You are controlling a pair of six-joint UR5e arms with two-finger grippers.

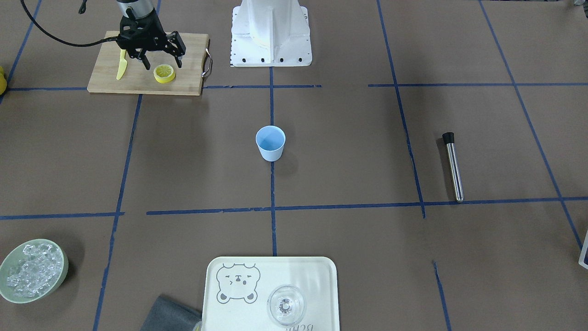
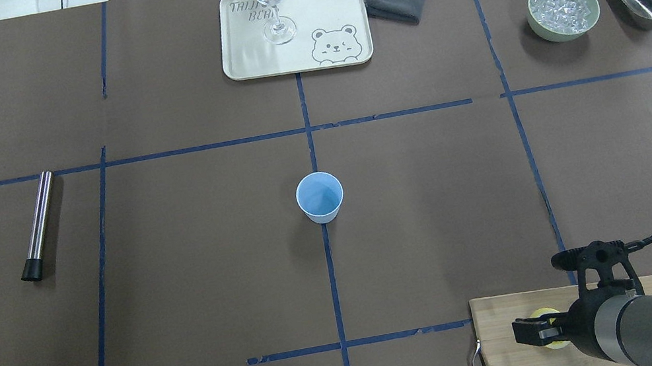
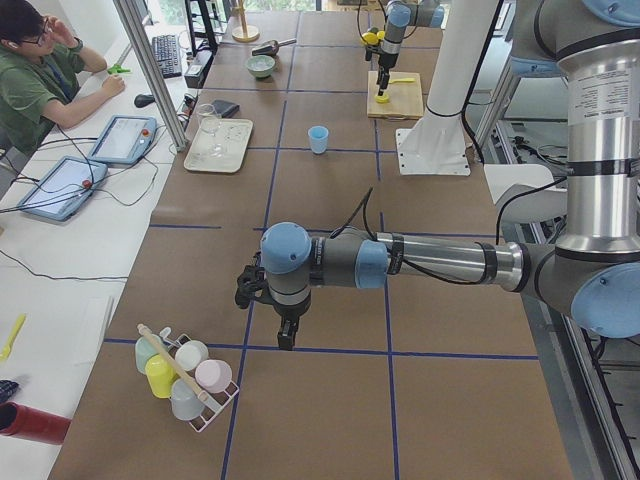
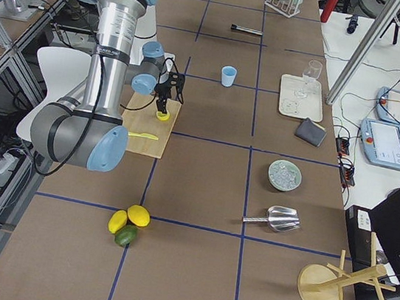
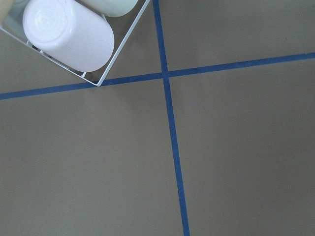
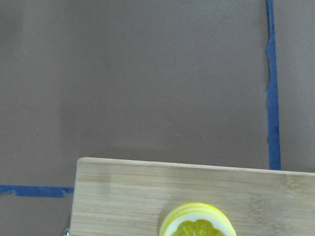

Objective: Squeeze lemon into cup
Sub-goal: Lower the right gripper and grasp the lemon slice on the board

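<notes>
Noting brown-papered table (image 1: 344,161) gridded with blue tape (image 1: 344,206). My right gripper (image 1: 163,62) hangs spread wide just over the lemon (image 1: 164,73) on the wooden board (image 1: 188,50). State of my left gripper (image 3: 286,338): cannot tell. Light-blue cup (image 1: 270,143) upright mid-table, well apart from the board. Green bowl (image 1: 65,271) holds ice (image 1: 30,271).

A wooden cutting board (image 6: 147,191) fills the near part of the view. On it, cut off by the near edge, lies the lemon slice (image 6: 198,222), face up, with a yellow rind. Beyond the board is the brown table (image 6: 147,73). A blue tape line (image 6: 272,98) runs near to far on the right. A short blue strip (image 6: 32,191) reaches the board's left corner.
</notes>
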